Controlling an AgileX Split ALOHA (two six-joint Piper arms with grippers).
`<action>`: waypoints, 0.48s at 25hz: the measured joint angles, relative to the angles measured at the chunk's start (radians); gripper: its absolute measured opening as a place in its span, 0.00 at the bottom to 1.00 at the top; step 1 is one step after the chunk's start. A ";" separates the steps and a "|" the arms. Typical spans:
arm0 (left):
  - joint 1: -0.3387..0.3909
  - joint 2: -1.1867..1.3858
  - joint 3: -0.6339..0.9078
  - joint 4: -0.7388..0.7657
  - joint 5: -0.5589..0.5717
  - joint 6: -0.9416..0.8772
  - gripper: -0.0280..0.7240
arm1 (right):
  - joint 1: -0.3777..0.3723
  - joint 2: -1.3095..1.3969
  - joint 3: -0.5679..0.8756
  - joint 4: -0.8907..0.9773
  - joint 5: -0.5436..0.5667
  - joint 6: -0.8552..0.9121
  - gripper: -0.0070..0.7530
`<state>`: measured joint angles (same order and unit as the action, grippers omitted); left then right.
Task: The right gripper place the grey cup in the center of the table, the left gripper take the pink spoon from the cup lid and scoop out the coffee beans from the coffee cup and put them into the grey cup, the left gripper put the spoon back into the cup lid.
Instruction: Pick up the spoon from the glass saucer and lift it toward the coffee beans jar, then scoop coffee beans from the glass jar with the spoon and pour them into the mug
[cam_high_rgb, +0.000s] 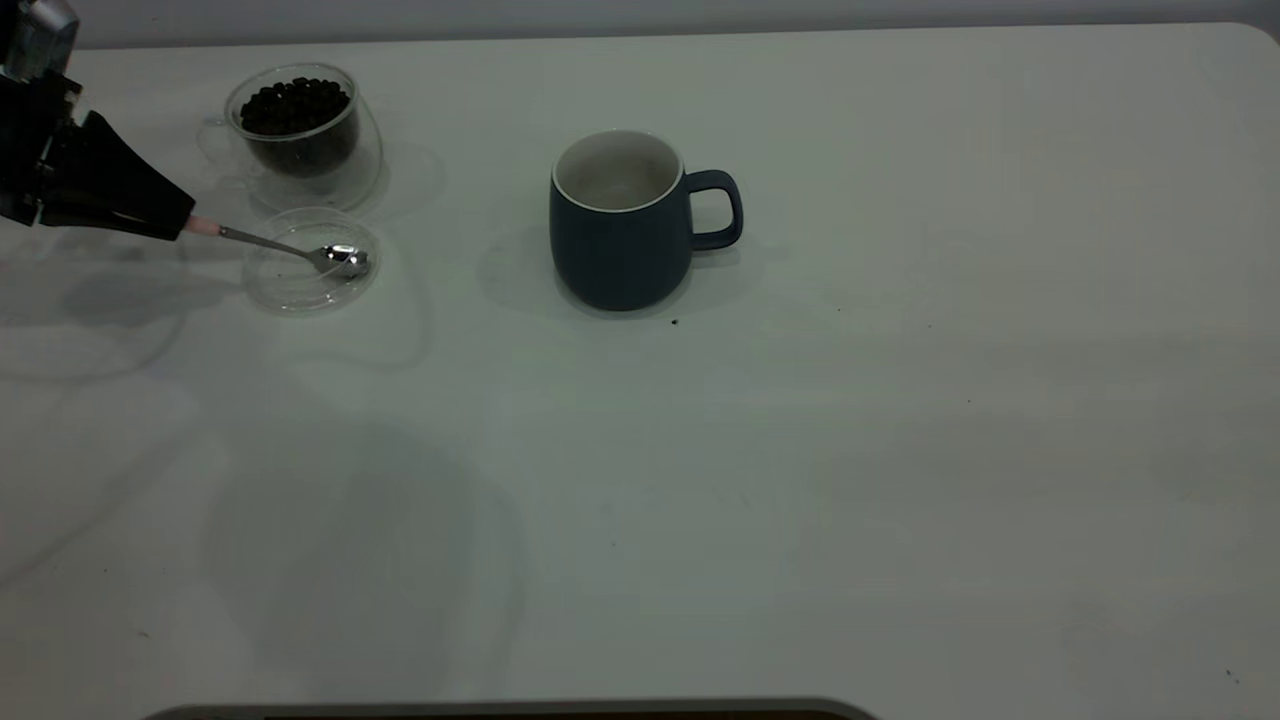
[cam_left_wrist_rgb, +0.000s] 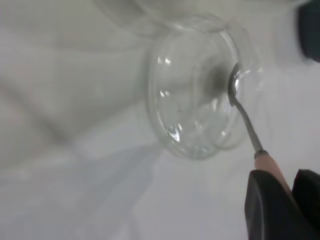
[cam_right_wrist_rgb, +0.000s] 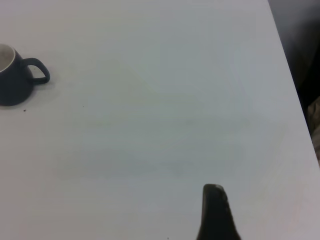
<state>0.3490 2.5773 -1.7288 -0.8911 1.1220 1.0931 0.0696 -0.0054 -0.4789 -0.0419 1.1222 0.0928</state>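
Observation:
My left gripper (cam_high_rgb: 185, 222) is at the far left of the table, shut on the pink handle of the spoon (cam_high_rgb: 290, 248). The spoon's metal bowl rests inside the clear cup lid (cam_high_rgb: 272, 290). The left wrist view shows the same grip (cam_left_wrist_rgb: 285, 175), with the spoon (cam_left_wrist_rgb: 245, 122) in the lid (cam_left_wrist_rgb: 185, 100). The glass coffee cup (cam_high_rgb: 300, 125), full of dark beans, stands just behind the lid. The grey cup (cam_high_rgb: 615, 240) stands upright mid-table, handle to the right, and looks empty. Of my right gripper one finger (cam_right_wrist_rgb: 215, 212) shows, far from the grey cup (cam_right_wrist_rgb: 12, 80), holding nothing.
A stray dark speck (cam_high_rgb: 674, 322) lies by the grey cup's base. The right table edge (cam_right_wrist_rgb: 292, 85) runs close to my right gripper. Open tabletop spreads in front of and to the right of the grey cup.

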 joint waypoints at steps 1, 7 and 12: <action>0.001 -0.008 -0.005 0.008 0.013 0.000 0.21 | 0.000 0.000 0.000 0.000 0.000 0.000 0.73; 0.001 -0.097 -0.048 0.019 0.041 -0.041 0.21 | 0.000 0.000 0.000 0.000 0.000 0.000 0.73; 0.001 -0.175 -0.097 -0.006 0.043 -0.130 0.21 | 0.000 0.000 0.000 0.000 0.000 0.000 0.73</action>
<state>0.3500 2.4025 -1.8262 -0.8975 1.1651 0.9634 0.0696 -0.0054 -0.4789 -0.0419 1.1222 0.0928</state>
